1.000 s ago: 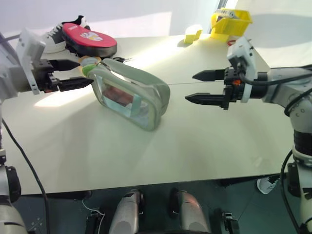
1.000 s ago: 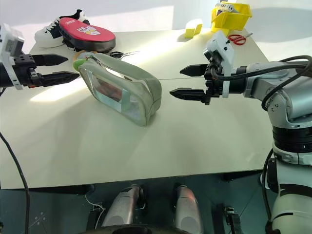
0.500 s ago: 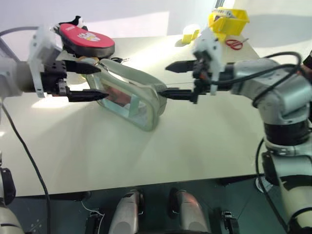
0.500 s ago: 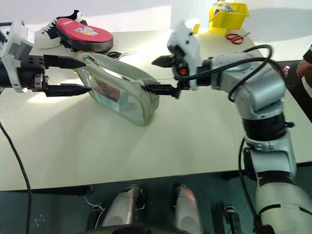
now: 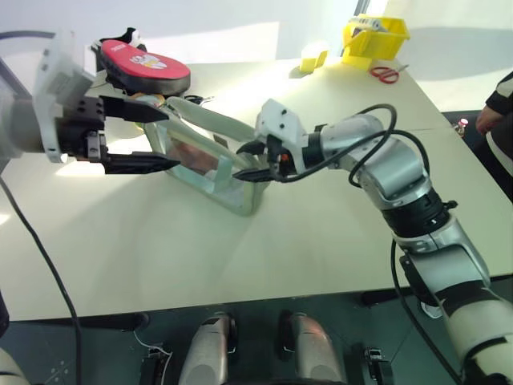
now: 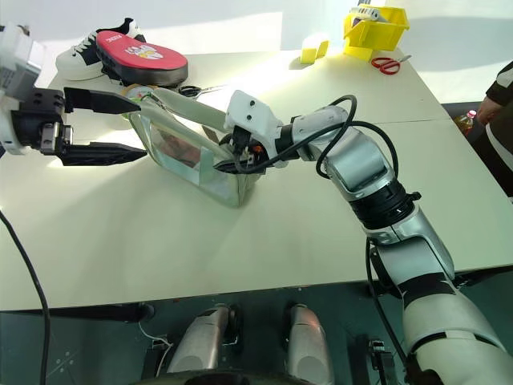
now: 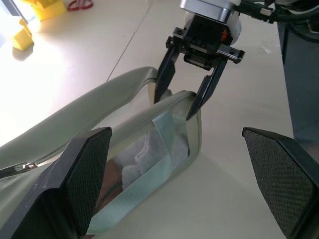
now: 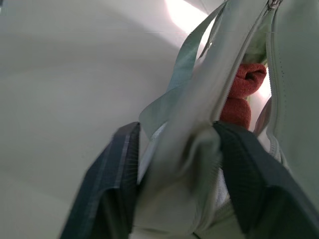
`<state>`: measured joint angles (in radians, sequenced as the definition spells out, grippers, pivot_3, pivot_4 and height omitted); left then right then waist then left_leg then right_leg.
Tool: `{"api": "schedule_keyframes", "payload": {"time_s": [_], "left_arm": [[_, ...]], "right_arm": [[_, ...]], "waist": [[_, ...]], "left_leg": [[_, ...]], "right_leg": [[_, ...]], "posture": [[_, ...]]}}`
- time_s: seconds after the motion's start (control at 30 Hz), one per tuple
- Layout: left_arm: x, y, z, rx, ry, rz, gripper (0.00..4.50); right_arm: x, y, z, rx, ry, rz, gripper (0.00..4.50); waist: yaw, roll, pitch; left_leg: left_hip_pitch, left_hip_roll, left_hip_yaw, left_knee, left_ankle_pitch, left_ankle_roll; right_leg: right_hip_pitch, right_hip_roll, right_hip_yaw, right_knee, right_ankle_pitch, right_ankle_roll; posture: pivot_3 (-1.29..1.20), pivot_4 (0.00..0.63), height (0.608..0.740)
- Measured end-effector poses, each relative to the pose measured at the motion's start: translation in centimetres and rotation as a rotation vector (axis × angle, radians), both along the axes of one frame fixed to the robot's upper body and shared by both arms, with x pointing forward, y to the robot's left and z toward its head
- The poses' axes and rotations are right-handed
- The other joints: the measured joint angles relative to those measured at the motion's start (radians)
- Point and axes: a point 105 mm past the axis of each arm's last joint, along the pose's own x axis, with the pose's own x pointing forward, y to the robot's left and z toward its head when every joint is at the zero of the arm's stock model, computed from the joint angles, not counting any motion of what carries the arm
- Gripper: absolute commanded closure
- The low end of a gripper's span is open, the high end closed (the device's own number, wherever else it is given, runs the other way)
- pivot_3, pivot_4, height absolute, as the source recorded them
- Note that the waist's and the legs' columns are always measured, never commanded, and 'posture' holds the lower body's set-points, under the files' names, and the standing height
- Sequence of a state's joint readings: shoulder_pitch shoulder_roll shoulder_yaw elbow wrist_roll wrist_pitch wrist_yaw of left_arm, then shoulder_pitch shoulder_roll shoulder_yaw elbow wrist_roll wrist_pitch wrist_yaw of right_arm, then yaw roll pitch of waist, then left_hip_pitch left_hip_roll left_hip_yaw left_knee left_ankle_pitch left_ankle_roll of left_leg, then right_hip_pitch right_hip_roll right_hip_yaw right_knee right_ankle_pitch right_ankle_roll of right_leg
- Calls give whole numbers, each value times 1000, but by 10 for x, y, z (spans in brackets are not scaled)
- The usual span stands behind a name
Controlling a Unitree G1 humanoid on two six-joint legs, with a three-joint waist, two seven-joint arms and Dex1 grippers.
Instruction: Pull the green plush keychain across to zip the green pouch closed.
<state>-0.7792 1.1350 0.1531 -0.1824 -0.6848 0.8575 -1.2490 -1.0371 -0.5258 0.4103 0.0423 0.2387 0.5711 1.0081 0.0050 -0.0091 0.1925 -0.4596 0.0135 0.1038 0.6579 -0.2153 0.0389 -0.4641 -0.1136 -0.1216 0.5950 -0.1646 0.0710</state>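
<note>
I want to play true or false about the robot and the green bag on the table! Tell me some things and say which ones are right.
1. The right gripper pinches one end of the green pouch. True.
2. The left gripper has its fingers shut tight. False: they stand wide apart, near the pouch's other end.
3. Something red shows inside the pouch. True.
4. The yellow bin sits right beside the pouch. False: it is at the far corner of the table.
5. Red-handled scissors lie near the yellow bin. True.
</note>
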Motion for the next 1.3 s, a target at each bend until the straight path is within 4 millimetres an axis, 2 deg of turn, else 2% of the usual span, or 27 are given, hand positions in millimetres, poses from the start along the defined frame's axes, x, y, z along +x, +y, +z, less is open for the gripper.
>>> {"api": "schedule_keyframes", "payload": {"time_s": [0.03,0.13,0.23,0.37,0.47,0.57,0.67,0.77,0.83,0.9,0.93,1.0,1.07,1.13,1.23,1.3], "left_arm": [[1,0,-1,-2,-2,7,0],[2,2,-4,-3,1,12,0],[4,3,-4,-7,-3,20,0],[6,3,-5,-14,-13,26,0],[7,1,-8,-27,-10,21,0],[9,0,-9,-35,-12,23,0],[9,1,-9,-36,-11,26,0],[10,3,-8,-46,-7,46,0],[11,13,-8,-65,-6,91,0],[15,24,-10,-92,1,147,0],[17,32,-13,-107,13,182,0],[21,40,-18,-128,32,225,0],[24,46,-23,-136,42,255,0],[26,49,-26,-143,44,269,0],[31,60,-32,-153,62,321,0],[33,67,-35,-158,60,351,0]], "right_arm": [[4,-3,-1,-27,-49,-3,4398],[18,-21,2,-143,-244,2,4456],[32,-43,14,-265,-416,0,4456],[45,-64,21,-305,-446,-24,4456],[51,-71,14,-305,-417,-44,4456],[53,-73,9,-289,-381,-58,3344],[55,-80,5,-295,-339,-82,1881],[53,-95,12,-300,-298,-124,1881],[50,-101,25,-267,-287,-152,1881],[46,-95,43,-204,-293,-160,1881],[42,-84,52,-152,-300,-146,1881],[35,-58,57,-82,-303,-99,1881],[30,-28,51,-44,-290,-47,1881],[30,-9,40,-41,-281,-26,1881],[37,4,25,-56,-280,-35,1881],[43,2,18,-80,-289,-54,1881]], "waist": [[0,0,0],[4,0,0],[5,0,0],[2,0,0],[-1,0,0],[-3,0,0],[-3,0,0],[0,1,0],[-3,1,1],[-12,1,1],[-20,1,0],[-28,1,0],[-28,1,0],[-22,1,0],[-12,1,0],[-12,0,0]], "left_leg": [[0,0,0,1,0,0],[0,0,0,1,0,0],[0,0,0,2,-1,-3],[0,0,0,2,1,-2],[0,0,1,2,2,-4],[0,1,1,3,2,-4],[0,1,0,4,2,-3],[0,1,0,4,2,-2],[0,1,0,4,1,-2],[0,1,0,3,1,-2],[2,2,1,3,1,-2],[3,3,1,3,1,-1],[3,3,1,2,1,-2],[3,3,1,2,1,-2],[1,2,0,4,0,-3],[1,1,0,4,-1,-5]], "right_leg": [[0,0,0,0,0,0],[0,0,0,0,-1,-1],[1,0,0,0,-2,0],[1,1,1,1,-1,-1],[1,1,1,1,0,0],[1,1,1,1,1,1],[1,1,1,1,1,1],[1,1,1,1,0,1],[1,1,1,1,1,1],[1,1,1,2,1,2],[1,1,1,3,1,2],[2,3,1,4,1,2],[1,3,1,4,1,2],[1,2,1,4,1,2],[2,2,1,2,0,0],[2,1,1,2,0,-1]], "posture": [[0,150,740],[0,150,740],[0,150,740],[0,150,740],[0,150,740],[0,150,740],[0,150,740],[0,150,740],[0,150,740],[0,150,740],[0,150,740],[0,150,740],[0,150,740],[0,150,740],[0,150,740],[0,150,740]]}}
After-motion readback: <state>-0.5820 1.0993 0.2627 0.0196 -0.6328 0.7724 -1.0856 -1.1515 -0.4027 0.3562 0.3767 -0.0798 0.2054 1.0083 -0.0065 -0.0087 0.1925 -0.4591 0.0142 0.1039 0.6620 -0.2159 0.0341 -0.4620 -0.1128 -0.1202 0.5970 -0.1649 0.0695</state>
